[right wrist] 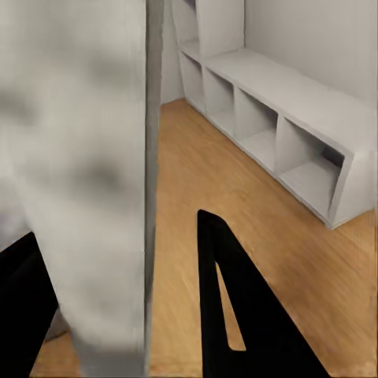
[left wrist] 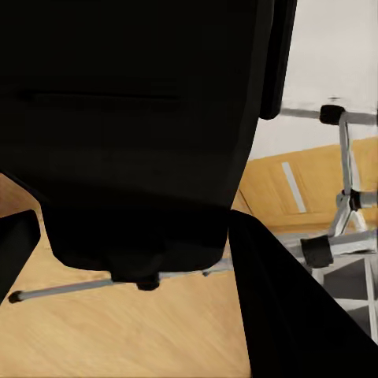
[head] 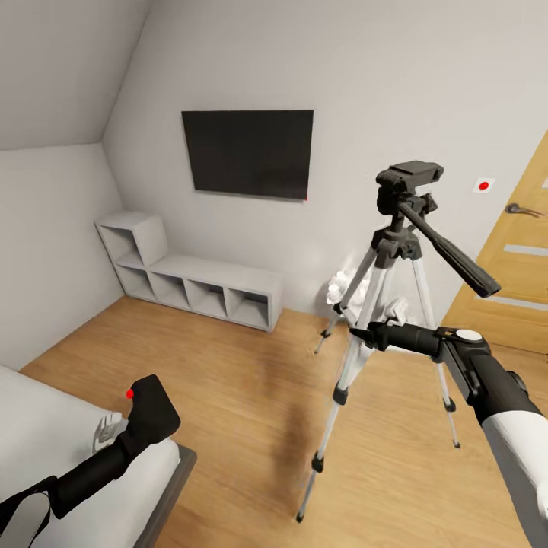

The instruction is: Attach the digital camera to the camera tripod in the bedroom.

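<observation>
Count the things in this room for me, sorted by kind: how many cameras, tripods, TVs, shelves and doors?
Cameras: 1, the digital camera held in the left gripper
Tripods: 1, the camera tripod, one leg between the right gripper's fingers
Wall TVs: 1, the wall TV
Shelf units: 1, the white cube shelf
Doors: 1, the wooden door
Total: 5
</observation>
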You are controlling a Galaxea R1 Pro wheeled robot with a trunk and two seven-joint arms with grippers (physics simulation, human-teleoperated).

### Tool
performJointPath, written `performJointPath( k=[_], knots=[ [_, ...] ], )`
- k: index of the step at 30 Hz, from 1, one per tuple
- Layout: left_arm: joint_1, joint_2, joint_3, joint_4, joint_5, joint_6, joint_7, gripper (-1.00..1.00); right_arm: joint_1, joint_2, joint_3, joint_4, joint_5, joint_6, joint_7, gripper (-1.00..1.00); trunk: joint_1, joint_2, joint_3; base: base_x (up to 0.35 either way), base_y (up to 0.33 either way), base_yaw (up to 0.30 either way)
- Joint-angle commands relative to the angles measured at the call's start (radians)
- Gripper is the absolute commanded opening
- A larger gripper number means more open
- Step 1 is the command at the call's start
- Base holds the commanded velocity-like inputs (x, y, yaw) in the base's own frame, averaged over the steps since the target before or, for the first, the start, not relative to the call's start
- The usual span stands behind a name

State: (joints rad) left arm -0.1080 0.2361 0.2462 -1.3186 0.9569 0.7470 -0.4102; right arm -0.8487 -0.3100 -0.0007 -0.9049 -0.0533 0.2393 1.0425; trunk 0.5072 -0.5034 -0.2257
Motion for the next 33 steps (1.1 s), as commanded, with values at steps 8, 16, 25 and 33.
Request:
performJointPath(
  k=[8, 16, 25, 33],
  knots=[
    [-0.001, -0.001, 0.001, 0.000, 0.003, 0.005, -0.001, -1.00, 0.082, -0.053, 0.000, 0.058, -0.019, 0.002, 0.011, -1.00, 0.000, -0.002, -0.002, 0.026, -0.316, -0.021],
    [-0.001, -0.002, 0.000, 0.001, 0.003, 0.005, -0.002, -1.00, 0.103, -0.068, -0.003, 0.179, -0.025, -0.173, 0.022, -1.00, 0.000, -0.002, -0.002, 0.002, -0.132, -0.004],
    [-0.001, -0.003, -0.001, 0.000, 0.003, 0.004, -0.002, -1.00, 0.106, -0.070, -0.005, 0.202, -0.026, -0.220, 0.041, -1.00, 0.000, -0.002, -0.002, 0.000, -0.009, 0.000],
    [0.000, -0.003, -0.001, 0.000, 0.003, 0.003, -0.002, -1.00, 0.106, -0.072, -0.006, 0.206, -0.026, -0.222, 0.089, -1.00, 0.000, -0.002, -0.002, -0.057, -0.186, 0.000]
  ],
)
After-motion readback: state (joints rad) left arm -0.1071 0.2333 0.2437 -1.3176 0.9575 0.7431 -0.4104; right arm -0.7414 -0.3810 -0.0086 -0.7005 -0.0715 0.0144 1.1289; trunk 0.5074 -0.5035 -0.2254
